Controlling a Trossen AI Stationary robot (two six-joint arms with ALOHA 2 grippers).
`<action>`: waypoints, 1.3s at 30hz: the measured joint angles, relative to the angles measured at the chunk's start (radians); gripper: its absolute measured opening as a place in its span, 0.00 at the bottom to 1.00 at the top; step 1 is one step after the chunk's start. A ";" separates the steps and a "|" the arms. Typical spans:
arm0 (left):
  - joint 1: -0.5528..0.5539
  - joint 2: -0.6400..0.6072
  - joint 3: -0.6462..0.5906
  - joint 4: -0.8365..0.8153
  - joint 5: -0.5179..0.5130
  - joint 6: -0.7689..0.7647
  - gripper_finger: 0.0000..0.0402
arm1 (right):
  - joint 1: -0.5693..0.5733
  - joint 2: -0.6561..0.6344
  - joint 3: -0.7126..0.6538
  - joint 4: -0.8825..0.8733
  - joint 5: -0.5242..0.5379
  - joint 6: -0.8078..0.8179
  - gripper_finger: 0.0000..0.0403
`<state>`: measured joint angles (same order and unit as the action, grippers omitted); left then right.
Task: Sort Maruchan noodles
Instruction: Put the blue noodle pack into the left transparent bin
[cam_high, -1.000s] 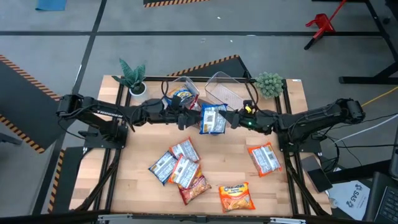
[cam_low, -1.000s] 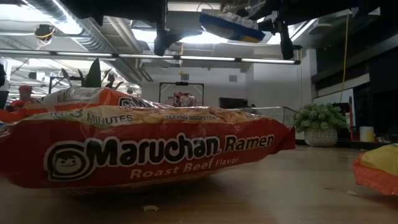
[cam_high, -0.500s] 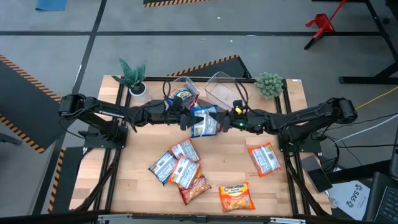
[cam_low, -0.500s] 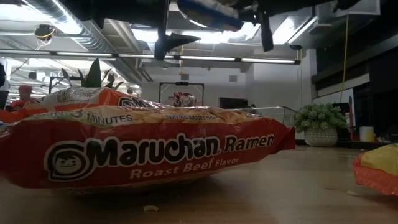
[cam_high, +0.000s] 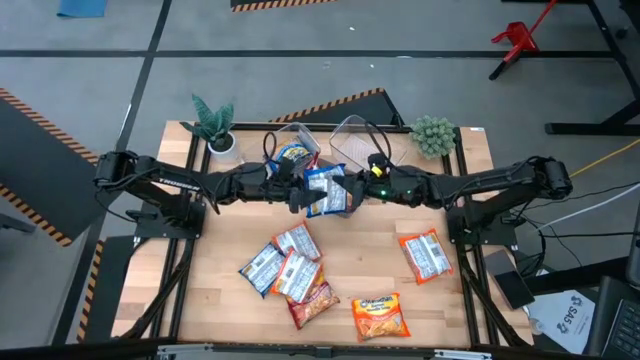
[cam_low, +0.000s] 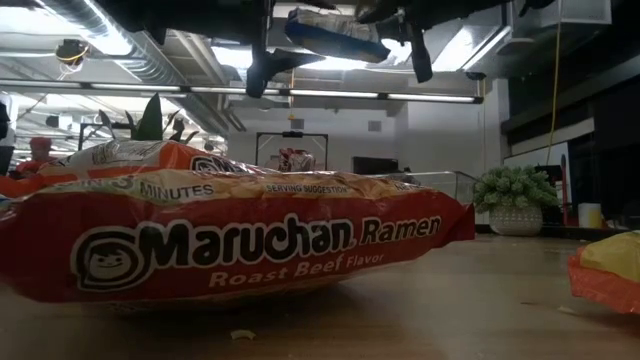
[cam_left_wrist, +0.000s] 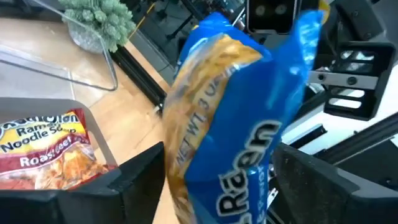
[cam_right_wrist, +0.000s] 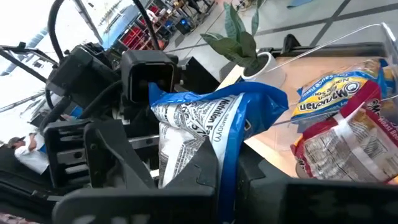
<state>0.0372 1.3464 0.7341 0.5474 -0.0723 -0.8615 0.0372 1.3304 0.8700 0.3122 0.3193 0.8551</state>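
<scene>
1. Low view: a red roast-beef ramen packet (cam_low: 230, 238) lies nearest on the table (cam_high: 450, 300).
2. High view shows more noodle packets (cam_high: 290, 270) loose on the front half of the table.
3. Mid-table, the blue packet (cam_high: 327, 192) hangs in the air between both arms.
4. The right gripper (cam_high: 347, 190) is clamped on the blue packet.
5. The left gripper (cam_high: 303, 192) stands with fingers spread either side of that packet.
6. Farther back, bins (cam_high: 352, 140) hold packets.

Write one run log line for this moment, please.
phase: handover | right gripper: shut on blue packet | left gripper: open around it | bin: holds packets
</scene>
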 joint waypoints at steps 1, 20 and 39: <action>0.000 0.000 0.000 0.002 -0.006 0.000 0.68 | 0.000 0.000 0.000 0.004 0.001 0.000 0.00; 0.001 0.000 0.000 -0.004 -0.019 0.000 0.41 | 0.000 0.000 0.000 0.023 0.002 -0.013 0.13; 0.055 -0.039 0.000 -0.061 -0.012 0.013 0.37 | 0.000 -0.092 0.000 -0.039 -0.042 -0.158 0.40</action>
<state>0.0923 1.3074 0.7338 0.4861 -0.0840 -0.8483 0.0372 1.2379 0.8700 0.2730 0.2771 0.6975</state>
